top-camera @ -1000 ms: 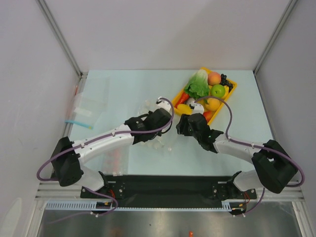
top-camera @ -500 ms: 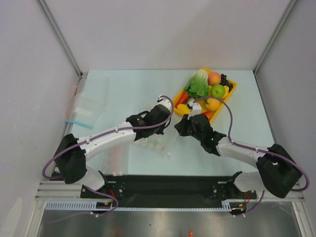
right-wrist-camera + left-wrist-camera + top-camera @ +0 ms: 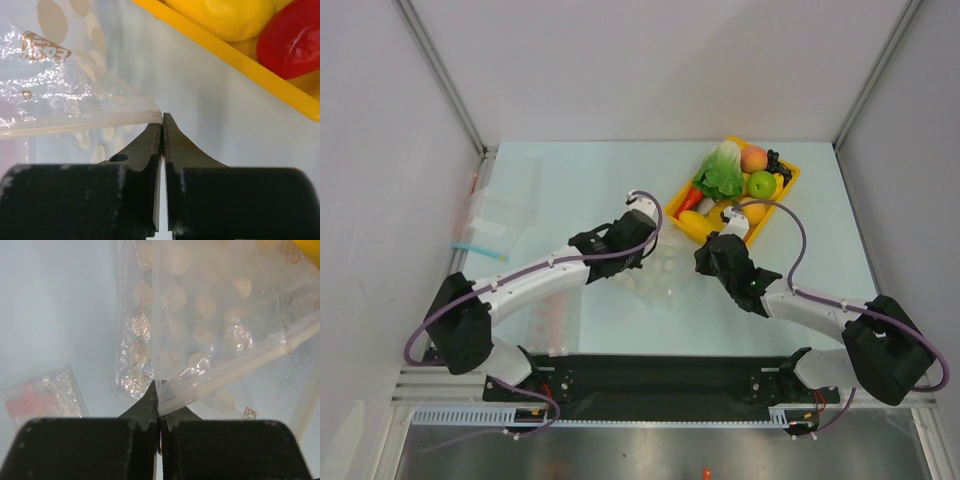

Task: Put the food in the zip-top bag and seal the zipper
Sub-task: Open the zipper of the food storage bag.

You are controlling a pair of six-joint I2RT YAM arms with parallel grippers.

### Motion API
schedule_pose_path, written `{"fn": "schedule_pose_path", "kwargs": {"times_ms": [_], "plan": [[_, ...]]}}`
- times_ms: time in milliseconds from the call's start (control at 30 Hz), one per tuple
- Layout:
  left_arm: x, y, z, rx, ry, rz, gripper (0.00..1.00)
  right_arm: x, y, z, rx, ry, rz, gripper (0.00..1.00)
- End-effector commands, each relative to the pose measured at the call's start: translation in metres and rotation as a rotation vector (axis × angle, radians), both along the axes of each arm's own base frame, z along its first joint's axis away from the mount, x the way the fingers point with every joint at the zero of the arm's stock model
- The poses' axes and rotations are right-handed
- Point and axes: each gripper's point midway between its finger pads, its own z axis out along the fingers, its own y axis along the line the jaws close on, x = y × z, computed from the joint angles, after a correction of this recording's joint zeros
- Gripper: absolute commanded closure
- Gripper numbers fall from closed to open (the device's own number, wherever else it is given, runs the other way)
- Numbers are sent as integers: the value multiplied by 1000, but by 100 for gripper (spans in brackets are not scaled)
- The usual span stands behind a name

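Note:
The zip-top bag (image 3: 658,275), clear with whitish dots, lies between my two grippers. In the left wrist view my left gripper (image 3: 159,390) is shut on the bag (image 3: 200,305) at its mouth, where the pale zipper (image 3: 240,360) begins. From above, the left gripper (image 3: 638,260) sits at the bag's left side. My right gripper (image 3: 163,120) is shut on the far end of the zipper (image 3: 75,125); it (image 3: 702,258) stands just in front of the tray. The food is in the tray: lettuce (image 3: 722,170), peach (image 3: 754,158), green apple (image 3: 761,184), a yellow fruit (image 3: 230,15) and a red fruit (image 3: 290,40).
The yellow tray (image 3: 792,178) stands at the back right, its rim (image 3: 225,50) close to the right fingers. A flat bag with a blue strip (image 3: 485,235) lies at the left. A bag with red bits (image 3: 42,400) lies near the left arm.
The right gripper has closed on the bag's mouth end and shifted right. The left gripper has kept its side of the bag almost in place.

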Motion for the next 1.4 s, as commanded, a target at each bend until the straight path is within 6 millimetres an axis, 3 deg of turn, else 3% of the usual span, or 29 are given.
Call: {"fn": "schedule_pose_path", "kwargs": {"times_ms": [0,100,167,200,300,433,600,733,767,867,1000,1067,1200,1367], "plan": [[4,27,45,8,-141,118,99,12,-9,5,-28,-12,-71,96],[-3,22,56,17,-189,105,95,10,0,2,-24,0,-18,97],[-7,14,57,17,-190,71,91,9,21,4,18,-2,76,100],[-8,10,57,10,-190,59,83,7,28,5,32,-3,118,100],[-8,4,48,17,-171,35,68,3,43,4,61,-17,189,100],[-5,1,36,71,-143,30,64,0,56,5,101,-25,245,100],[0,0,9,188,-80,38,64,-3,58,1,110,-18,256,100],[-3,-10,12,130,-83,2,54,-4,62,4,107,-27,275,100],[-3,-11,25,87,-110,4,47,-5,62,4,106,-26,275,100],[-9,-15,38,-1,-153,-15,32,-6,62,7,103,-36,281,100],[-20,-11,70,-158,-228,-39,25,-8,65,13,92,-53,295,100],[-24,-16,74,-215,-242,-72,23,-9,66,15,81,-62,291,100],[-29,-28,70,-250,-218,-121,21,-11,69,19,73,-79,297,100],[-28,-44,45,-212,-147,-155,20,-13,69,22,66,-92,298,100]]}}
